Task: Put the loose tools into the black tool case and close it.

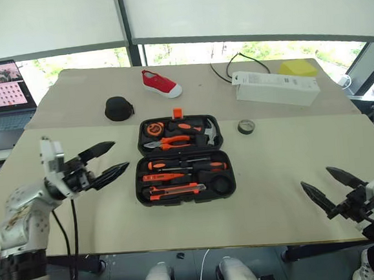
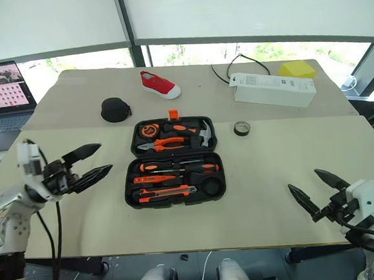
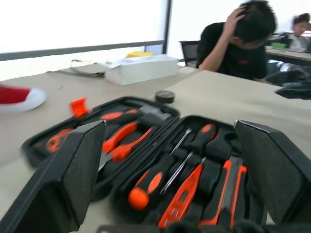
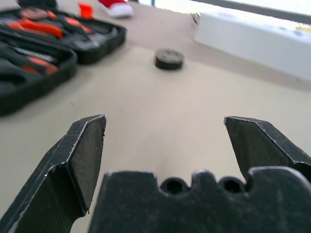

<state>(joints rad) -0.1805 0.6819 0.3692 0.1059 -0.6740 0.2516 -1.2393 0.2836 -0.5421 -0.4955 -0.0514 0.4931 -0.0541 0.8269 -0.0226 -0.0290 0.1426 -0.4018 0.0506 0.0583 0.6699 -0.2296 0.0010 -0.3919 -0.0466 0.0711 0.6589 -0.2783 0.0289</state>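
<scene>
Grippers hang spread and empty: left gripper [image 1: 106, 162] at centre left, right gripper [image 1: 325, 189] at lower right. Black tool case [image 1: 182, 158] lies open mid-frame, screwdrivers [image 1: 187, 163] and utility knife [image 1: 175, 191] slotted inside. Tape ring [image 1: 246, 127] sits just right of it on the table [image 1: 292, 164].

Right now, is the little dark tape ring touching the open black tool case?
Apart. In the left eye view, bare table shows between the small dark tape ring and the open black plastic tool case.
</scene>
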